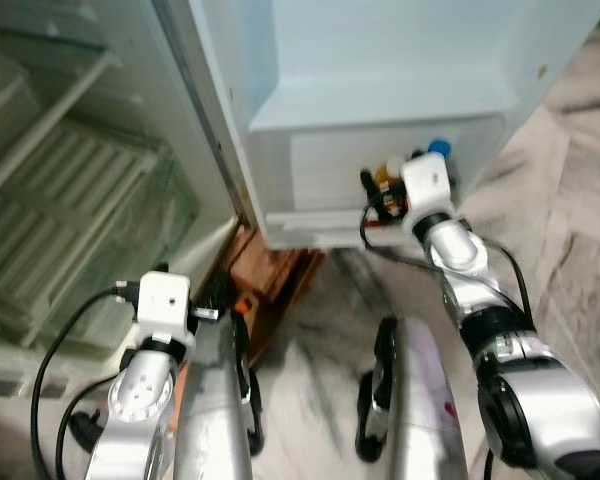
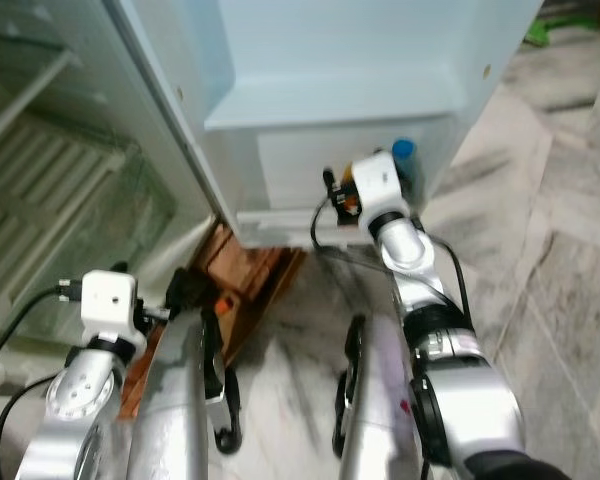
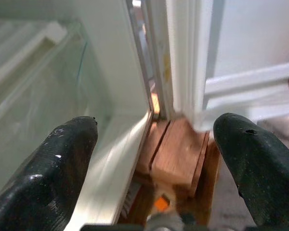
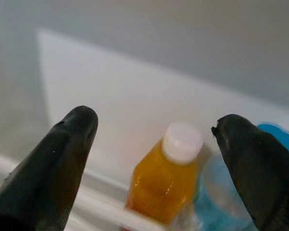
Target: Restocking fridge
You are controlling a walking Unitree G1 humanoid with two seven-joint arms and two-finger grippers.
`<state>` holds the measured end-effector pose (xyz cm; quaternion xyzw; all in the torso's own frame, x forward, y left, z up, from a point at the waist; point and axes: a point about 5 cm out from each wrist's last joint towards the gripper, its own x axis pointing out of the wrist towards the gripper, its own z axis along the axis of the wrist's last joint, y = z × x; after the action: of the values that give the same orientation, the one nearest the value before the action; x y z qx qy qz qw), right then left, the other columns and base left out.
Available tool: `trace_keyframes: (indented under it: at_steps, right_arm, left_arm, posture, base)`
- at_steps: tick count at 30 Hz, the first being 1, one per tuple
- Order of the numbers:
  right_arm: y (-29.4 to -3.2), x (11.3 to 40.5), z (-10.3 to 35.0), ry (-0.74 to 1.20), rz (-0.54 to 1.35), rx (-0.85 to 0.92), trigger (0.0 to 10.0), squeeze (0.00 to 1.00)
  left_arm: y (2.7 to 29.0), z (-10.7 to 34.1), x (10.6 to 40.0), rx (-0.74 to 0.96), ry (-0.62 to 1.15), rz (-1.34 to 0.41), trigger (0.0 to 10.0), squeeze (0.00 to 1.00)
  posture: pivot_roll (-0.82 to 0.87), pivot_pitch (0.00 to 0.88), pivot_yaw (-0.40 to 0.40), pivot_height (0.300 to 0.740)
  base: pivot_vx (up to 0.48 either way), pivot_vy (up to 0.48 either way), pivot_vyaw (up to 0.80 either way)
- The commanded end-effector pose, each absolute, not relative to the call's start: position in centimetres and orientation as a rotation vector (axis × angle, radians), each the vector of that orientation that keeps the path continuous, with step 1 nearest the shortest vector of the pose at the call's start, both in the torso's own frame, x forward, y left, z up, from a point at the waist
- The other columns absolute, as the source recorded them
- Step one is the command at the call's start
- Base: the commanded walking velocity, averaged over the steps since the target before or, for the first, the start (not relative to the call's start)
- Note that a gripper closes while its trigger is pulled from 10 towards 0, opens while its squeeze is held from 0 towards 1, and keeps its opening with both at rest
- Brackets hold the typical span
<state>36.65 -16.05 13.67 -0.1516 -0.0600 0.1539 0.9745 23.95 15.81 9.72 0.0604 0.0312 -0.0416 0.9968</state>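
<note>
2 bottles in door shelf point(image 1: 310, 215): 1 orange bottle point(image 4: 166, 178), 1 blue-cap bottle point(image 4: 231, 202) | right gripper point(image 4: 159, 144) released | left gripper point(image 3: 154, 154) released

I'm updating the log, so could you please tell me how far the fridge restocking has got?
Done: an orange juice bottle with a white cap and a blue-capped clear bottle stand in the white fridge door's lower shelf.
In hand: nothing; the right gripper hangs open over them.
Left: the open left gripper holds nothing, near the wooden block.
</note>
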Motion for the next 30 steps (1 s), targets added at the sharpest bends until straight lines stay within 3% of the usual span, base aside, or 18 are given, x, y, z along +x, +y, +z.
trace_keyframes:
  at_steps: [1,4,6,7,8,11,13,17,22,30]
  right_arm:
    - [-15.9,36.4,13.6,-0.118,0.343,-0.304,10.0,1.00]
    - [-16.0,35.5,12.9,-0.119,0.370,-0.274,10.0,1.00]
    - [-16.5,31.9,11.0,-0.134,0.386,-0.222,10.0,1.00]
    - [-16.5,31.9,11.0,-0.134,0.386,-0.222,10.0,1.00]
    - [-16.7,28.0,9.4,-0.125,0.388,-0.207,10.0,0.00]
    - [-16.6,24.5,8.5,-0.094,0.380,-0.173,10.0,0.00]
    - [-16.4,24.0,8.5,-0.093,0.369,-0.157,10.0,0.00]
    - [-16.0,23.8,8.7,-0.111,0.373,-0.149,10.0,0.00]
    - [-15.0,25.1,10.2,-0.213,0.202,-0.126,10.0,0.00]
    - [-15.4,25.3,11.5,-0.180,0.149,-0.120,10.0,0.00]
  left_arm:
    - [16.1,9.0,23.6,0.133,0.088,-0.076,10.0,0.00]
    - [16.3,9.0,23.6,0.130,0.088,-0.068,10.0,0.00]
    - [17.0,8.6,23.2,0.131,0.099,-0.047,10.0,0.00]
    - [17.0,8.6,23.2,0.131,0.099,-0.047,10.0,0.00]
    - [17.7,8.0,22.9,0.127,0.120,-0.018,10.0,0.00]
    - [17.7,7.7,22.8,0.122,0.131,-0.016,10.0,0.00]
    - [17.7,7.6,22.8,0.123,0.134,-0.024,10.0,0.00]
    - [17.6,7.6,22.8,0.120,0.127,-0.027,10.0,0.00]
    - [17.2,8.6,23.9,0.107,0.063,-0.015,10.0,0.00]
    - [16.8,8.4,24.0,0.095,0.049,-0.022,10.0,0.00]
  posture:
    - [0.10,0.135,0.054,0.545]
    - [0.09,0.118,0.053,0.545]
    - [0.06,0.090,0.077,0.545]
    - [0.06,0.090,0.077,0.545]
    - [0.05,0.080,0.102,0.545]
    - [0.03,0.059,0.115,0.545]
    - [0.03,0.046,0.113,0.545]
    - [0.03,0.042,0.111,0.545]
    - [0.04,0.027,0.084,0.569]
    - [0.04,0.032,0.060,0.606]
  base:
    - [0.000,0.000,0.00]
    - [0.000,0.000,0.00]
    - [0.000,0.000,0.00]
    - [0.000,0.000,0.00]
    - [0.000,0.000,0.00]
    - [0.000,0.000,0.00]
    - [0.000,0.000,0.00]
    - [0.000,0.000,0.00]
    - [0.000,0.000,0.00]
    - [0.000,0.000,0.00]
